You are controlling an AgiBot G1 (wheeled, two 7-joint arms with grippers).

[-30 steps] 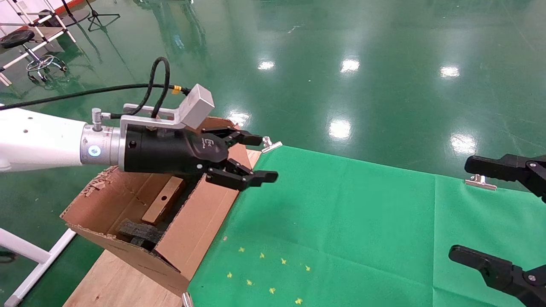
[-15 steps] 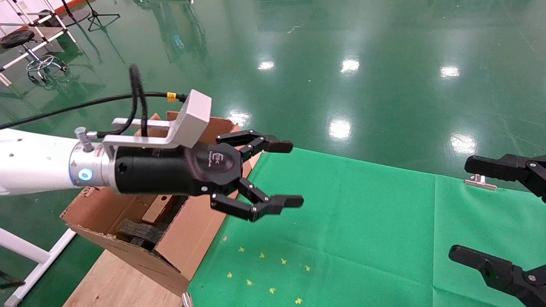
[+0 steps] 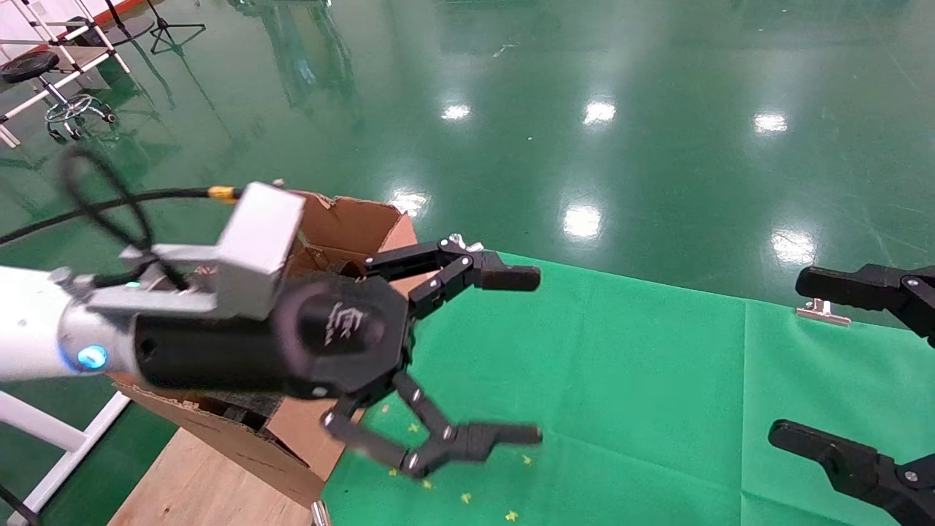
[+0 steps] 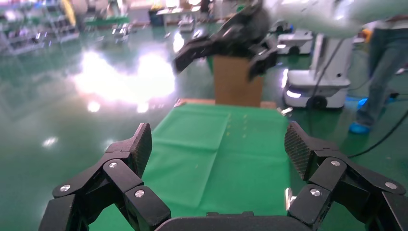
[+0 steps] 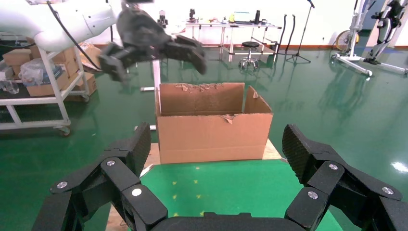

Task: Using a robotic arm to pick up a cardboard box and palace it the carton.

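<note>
The carton (image 3: 350,223), with ragged torn edges, stands at the left end of the table. It also shows in the right wrist view (image 5: 214,130). The small cardboard box is hidden: the arm covers the carton's inside. My left gripper (image 3: 524,356) hangs wide open and empty, just right of the carton over the green cloth (image 3: 628,380). In the right wrist view it (image 5: 154,48) is above the carton. In its own view (image 4: 219,142) nothing is between the pads. My right gripper (image 3: 787,358) is open and empty at the right edge; it also shows in its own view (image 5: 216,144).
The cloth covers a wooden table (image 3: 197,482) and carries small yellow star marks (image 3: 467,498). A metal clip (image 3: 822,313) holds its far edge. The shiny green floor lies beyond. The left wrist view shows a brown box shape (image 4: 238,79) past the cloth's far end.
My left gripper has come away from above the carton toward the cloth and nearer the camera. The small box seen inside the carton is now covered. The right arm is still.
</note>
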